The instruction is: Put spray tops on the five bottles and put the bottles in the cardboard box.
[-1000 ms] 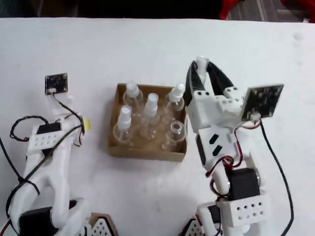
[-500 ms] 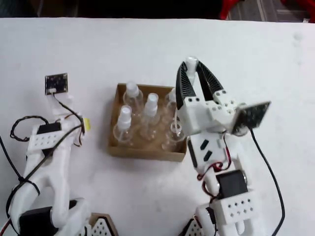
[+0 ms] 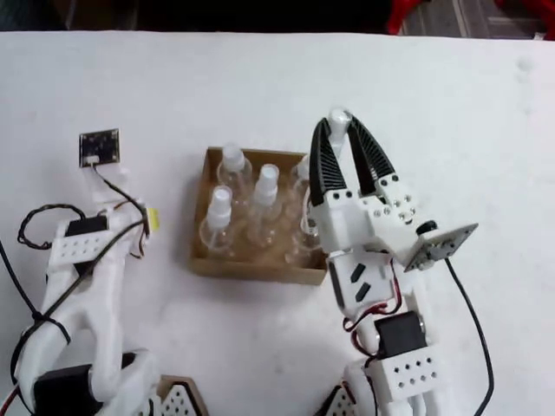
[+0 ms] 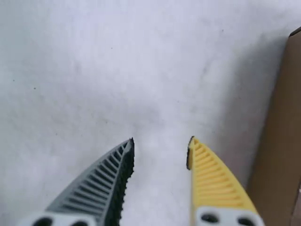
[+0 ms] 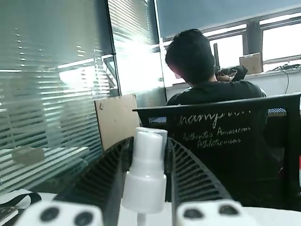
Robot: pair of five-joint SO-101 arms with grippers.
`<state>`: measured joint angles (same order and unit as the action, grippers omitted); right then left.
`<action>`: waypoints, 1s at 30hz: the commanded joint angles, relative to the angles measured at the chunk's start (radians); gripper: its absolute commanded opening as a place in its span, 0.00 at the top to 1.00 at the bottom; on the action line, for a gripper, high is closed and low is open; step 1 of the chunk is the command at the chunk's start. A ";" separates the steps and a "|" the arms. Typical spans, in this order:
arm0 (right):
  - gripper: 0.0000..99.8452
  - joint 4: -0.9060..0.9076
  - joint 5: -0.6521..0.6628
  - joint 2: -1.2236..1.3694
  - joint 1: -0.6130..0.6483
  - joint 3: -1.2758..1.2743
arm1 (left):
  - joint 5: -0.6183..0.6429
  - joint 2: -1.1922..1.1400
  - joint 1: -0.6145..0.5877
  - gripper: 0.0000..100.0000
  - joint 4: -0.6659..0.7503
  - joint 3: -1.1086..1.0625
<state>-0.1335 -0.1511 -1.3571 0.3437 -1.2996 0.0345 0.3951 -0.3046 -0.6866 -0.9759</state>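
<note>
The right gripper (image 3: 339, 124) is pinching a white plastic spray top (image 3: 338, 113) between its two black ribbed fingers (image 3: 323, 160), which are drawn in narrow on it. It is hanging above the far right corner of the shallow brown cardboard box (image 3: 251, 269). In the right wrist view the spray top (image 5: 146, 181) is standing upright between the fingertips (image 5: 126, 149), with a thin tube (image 5: 138, 217) pointing down from its collar. Behind it, three lines of pale lettering are showing at a black mesh chair back (image 5: 282, 155).

Inside the box, clear plastic bottles (image 3: 266, 201) are standing upright, four of them wearing white spray tops. A fifth bottle (image 3: 306, 229) is sitting in the near right corner, partly hidden by the gripper's white body — its neck cannot be made out.

The left gripper (image 4: 160, 150) is hovering over the white table (image 3: 173, 87) with one grey and one yellow finger spread apart and nothing between them. The box's brown wall (image 4: 282, 141) is lying just beside the yellow finger. In the high view the left arm (image 3: 82, 247) is resting to the left of the box, apart from it.
</note>
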 commanded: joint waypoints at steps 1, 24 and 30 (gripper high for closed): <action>0.98 -0.039 -0.008 -0.010 0.002 -0.009 | -0.009 0.010 0.012 0.82 0.014 0.009; 0.98 -0.147 -0.008 0.001 -0.038 -0.015 | -0.009 0.005 0.012 0.82 0.017 0.014; 0.98 -0.151 -0.008 0.001 -0.038 -0.060 | -0.009 0.004 0.012 0.82 0.015 0.014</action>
<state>-0.2593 -0.1511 -1.3541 0.3207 -1.3564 0.0345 0.3951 -0.3046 -0.6866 -0.9759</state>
